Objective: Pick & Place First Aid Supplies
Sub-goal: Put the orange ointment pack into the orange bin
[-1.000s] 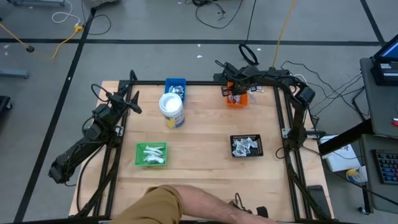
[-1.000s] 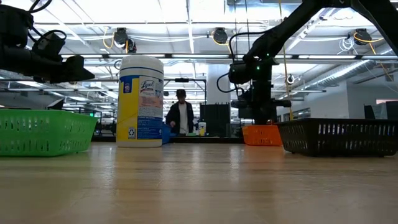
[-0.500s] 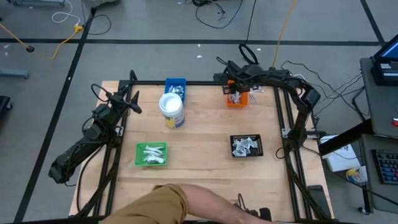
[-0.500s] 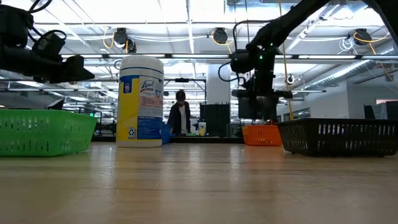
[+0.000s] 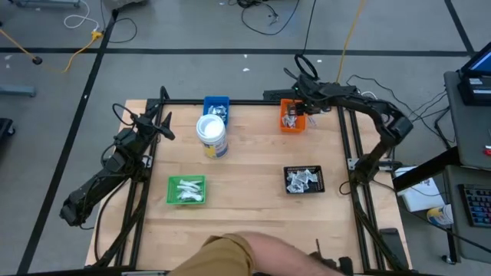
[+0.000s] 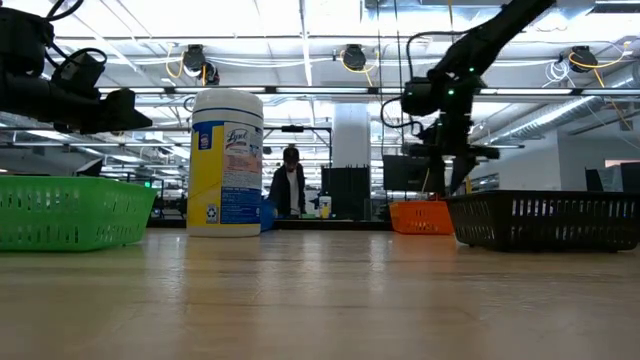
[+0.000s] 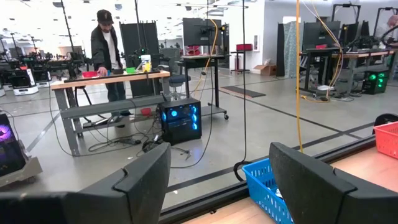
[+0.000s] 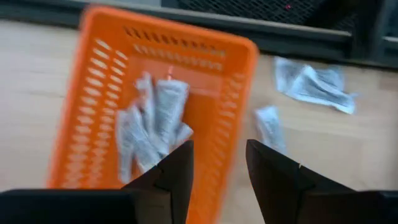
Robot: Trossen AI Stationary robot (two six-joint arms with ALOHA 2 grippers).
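Right gripper (image 8: 217,163): poised above the far right corner of the table, fingers parted with nothing between them; the orange basket (image 8: 106,93) lies below and slightly to one side of it.

Packets in the orange basket (image 8: 152,121): a small heap of silvery-grey wrapped pieces lying flat and overlapping on the basket floor, just beneath the gripper.

Loose packets (image 8: 311,81): a few rest on bare wood just outside the orange basket, beyond its rim from the gripper (a crumpled pair and a single one nearer the basket wall).

Other supplies: white packets fill the green basket (image 5: 186,190) and more sit in the black basket (image 5: 304,179), both well apart from the right gripper; the blue basket (image 5: 216,105) also holds some, behind the wipes tub (image 5: 212,135).

Handling: the packets look very light, thin and soft, likely foil or paper wrappers that crinkle and slide; a pinch may lift two at once where they overlap.

Where to grip: probably across the narrow width of a single piece, at a raised or folded edge, since a flat one on wood offers little for the fingers to catch.

Left gripper (image 7: 221,180): waiting at the table's left edge, fingers spread wide and empty, with the blue basket ahead of it.

Foreground: a person's sleeve (image 5: 230,257) at the near edge.
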